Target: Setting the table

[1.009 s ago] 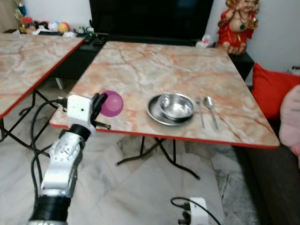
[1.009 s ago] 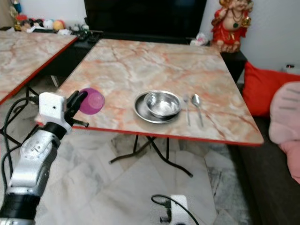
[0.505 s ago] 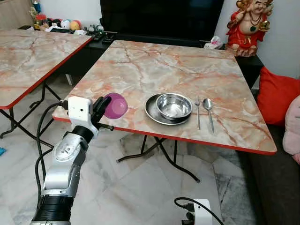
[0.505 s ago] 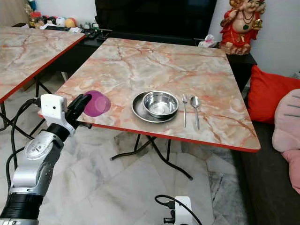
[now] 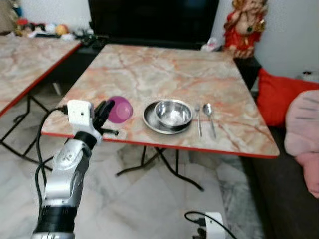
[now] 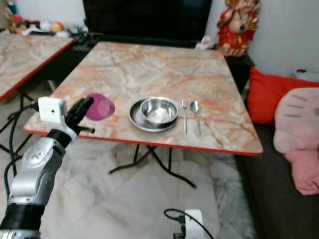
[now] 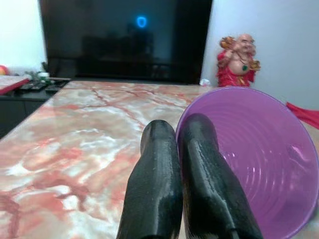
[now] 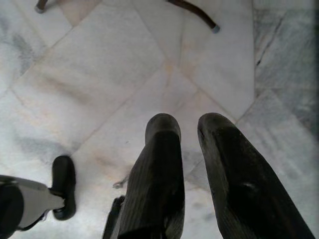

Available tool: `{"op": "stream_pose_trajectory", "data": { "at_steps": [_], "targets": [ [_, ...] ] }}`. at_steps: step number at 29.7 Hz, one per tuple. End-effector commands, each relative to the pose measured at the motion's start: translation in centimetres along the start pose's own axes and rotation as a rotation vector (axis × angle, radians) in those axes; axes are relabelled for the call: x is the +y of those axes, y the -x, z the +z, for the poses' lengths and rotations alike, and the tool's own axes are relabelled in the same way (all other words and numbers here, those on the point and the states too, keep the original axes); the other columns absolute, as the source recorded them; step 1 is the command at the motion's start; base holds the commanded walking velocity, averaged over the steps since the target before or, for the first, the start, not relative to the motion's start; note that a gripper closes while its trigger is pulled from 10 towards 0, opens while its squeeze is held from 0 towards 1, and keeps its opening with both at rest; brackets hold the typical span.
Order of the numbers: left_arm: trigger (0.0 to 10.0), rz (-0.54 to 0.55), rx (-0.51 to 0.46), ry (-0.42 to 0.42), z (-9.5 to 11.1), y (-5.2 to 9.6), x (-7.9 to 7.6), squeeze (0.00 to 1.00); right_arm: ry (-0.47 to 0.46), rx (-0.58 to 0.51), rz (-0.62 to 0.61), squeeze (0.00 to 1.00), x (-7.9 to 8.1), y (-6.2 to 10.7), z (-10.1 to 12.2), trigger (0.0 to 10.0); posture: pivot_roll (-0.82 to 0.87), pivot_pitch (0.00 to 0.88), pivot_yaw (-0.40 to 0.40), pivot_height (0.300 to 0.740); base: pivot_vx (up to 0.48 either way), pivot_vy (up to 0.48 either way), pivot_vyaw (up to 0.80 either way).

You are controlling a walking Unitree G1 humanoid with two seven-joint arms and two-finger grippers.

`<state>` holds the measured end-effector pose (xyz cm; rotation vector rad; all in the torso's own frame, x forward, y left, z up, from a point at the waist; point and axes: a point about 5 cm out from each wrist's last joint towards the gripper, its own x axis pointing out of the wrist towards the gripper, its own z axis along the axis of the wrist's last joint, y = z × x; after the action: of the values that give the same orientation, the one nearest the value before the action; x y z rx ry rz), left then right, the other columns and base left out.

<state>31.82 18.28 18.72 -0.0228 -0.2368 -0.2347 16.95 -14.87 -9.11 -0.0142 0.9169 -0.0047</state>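
One purple cup point(image 5: 119, 109) still pinched by left fingers point(image 7: 164, 194), table edge, right fingers point(image 8: 159, 184) slightly parted.

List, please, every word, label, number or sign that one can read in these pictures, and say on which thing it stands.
None can be read.
The purple cup in the left claw: no print visible.
The steel bowl, fork and spoon: no marks visible.
The television: a small blue glow, too blurred to read.
The red figurine: no lettering visible.
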Motion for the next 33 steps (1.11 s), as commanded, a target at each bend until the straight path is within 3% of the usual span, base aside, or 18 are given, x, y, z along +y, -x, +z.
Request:
{"op": "stream_pose_trajectory", "data": {
  "at_steps": [1,23,33],
  "targets": [
    [10.0,-0.001,-0.028,0.001,0.9,-0.2,0.0,0.0,0.0,-0.012,0.007,0.0,0.3,-0.1,0.4,10.0,0.15,0.0,-0.063,0.74,0.304,0.0,0.0],
    [10.0,-0.036,-0.033,0.001,1.1,-0.9,-0.7,0.0,0.006,-0.006,0.006,0.0,0.4,0.0,0.1,10.0,0.15,0.0,-0.062,0.74,0.313,0.0,0.0],
    [10.0,-0.056,0.109,-0.036,-0.1,-1.0,-1.0,0.0,0.006,-0.004,0.006,0.0,0.4,-0.1,0.2,10.0,0.16,0.0,-0.064,0.74,0.153,0.0,0.0]
  ]
}}
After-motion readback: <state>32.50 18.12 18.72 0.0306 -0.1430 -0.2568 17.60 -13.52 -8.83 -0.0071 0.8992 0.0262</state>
